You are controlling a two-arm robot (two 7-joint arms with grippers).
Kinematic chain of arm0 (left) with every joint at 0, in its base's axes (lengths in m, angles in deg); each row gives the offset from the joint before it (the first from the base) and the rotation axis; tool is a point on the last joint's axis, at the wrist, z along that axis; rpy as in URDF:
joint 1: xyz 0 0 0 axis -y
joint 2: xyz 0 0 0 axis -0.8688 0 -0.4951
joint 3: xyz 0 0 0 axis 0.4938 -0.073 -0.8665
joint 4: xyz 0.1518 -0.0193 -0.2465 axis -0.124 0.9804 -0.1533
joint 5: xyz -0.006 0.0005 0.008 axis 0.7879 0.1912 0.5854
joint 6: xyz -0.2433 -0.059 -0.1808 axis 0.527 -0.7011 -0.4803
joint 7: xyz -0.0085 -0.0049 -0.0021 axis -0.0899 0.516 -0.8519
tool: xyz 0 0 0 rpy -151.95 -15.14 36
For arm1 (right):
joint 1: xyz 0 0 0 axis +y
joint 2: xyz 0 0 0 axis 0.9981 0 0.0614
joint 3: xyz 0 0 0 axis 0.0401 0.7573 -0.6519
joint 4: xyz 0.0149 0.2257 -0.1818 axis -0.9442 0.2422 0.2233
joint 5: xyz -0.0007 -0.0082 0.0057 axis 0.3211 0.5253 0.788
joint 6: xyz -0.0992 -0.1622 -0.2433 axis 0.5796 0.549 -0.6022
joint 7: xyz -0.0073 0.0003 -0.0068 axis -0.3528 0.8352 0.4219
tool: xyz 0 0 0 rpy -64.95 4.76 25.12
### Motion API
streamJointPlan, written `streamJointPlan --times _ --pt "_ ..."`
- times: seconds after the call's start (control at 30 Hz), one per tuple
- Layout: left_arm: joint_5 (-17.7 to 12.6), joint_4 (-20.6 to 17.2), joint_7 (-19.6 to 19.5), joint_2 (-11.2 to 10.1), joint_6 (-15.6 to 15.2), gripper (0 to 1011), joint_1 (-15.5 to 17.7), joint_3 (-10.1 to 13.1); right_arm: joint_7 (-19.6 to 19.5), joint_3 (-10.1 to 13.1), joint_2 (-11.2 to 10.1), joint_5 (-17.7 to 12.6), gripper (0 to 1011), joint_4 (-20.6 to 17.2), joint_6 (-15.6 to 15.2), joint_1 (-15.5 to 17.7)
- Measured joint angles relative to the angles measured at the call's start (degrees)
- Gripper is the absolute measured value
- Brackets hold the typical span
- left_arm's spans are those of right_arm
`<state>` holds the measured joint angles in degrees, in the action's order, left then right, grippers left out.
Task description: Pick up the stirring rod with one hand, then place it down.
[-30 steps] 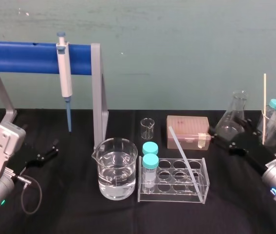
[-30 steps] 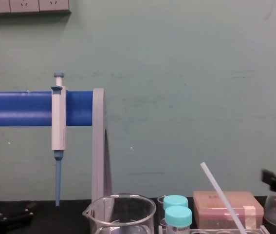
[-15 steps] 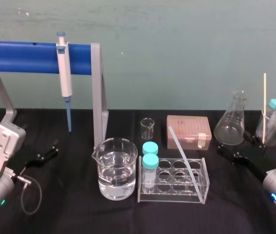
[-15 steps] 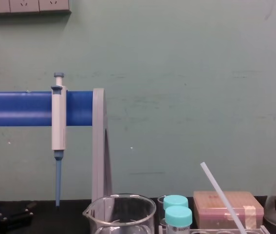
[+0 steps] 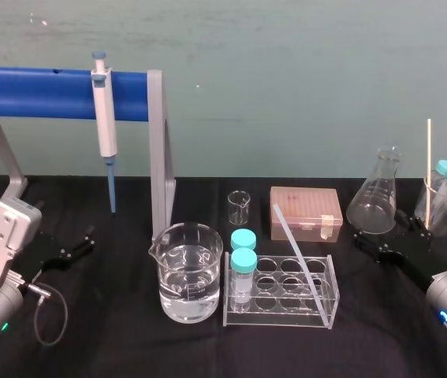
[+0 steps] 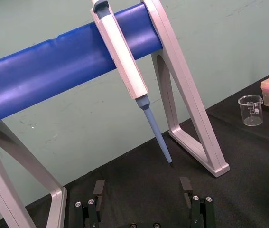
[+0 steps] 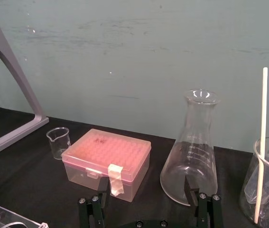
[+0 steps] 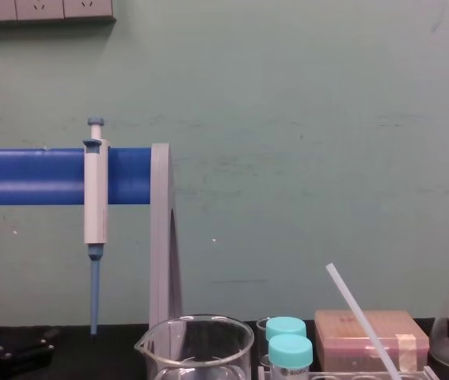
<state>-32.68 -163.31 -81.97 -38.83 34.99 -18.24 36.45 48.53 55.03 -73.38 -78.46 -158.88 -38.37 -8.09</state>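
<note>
Leaning in the clear rack (image 5: pixel 282 319) at lower centre of the head view, the stirring rod (image 5: pixel 294 250) stands untouched. The right gripper (image 5: pixel 378 227), fingers spread and empty, sits at right by the flask (image 5: pixel 374 197), and the left gripper (image 5: pixel 77 244) is parked far left. Chest view: stirring rod (image 8: pixel 363 317) slants up at lower right; wrist views: left gripper (image 6: pixel 142 187) and right gripper (image 7: pixel 146 190) both splayed wide, holding nothing.
</note>
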Motion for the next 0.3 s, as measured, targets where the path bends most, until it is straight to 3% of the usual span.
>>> streamJointPlan --times 0.3 --pt "0.00 0.00 0.00 0.00 0.00 1000 0.00 0.00 0.00 0.00 -0.04 -0.05 1003 -0.05 0.14 -0.02"
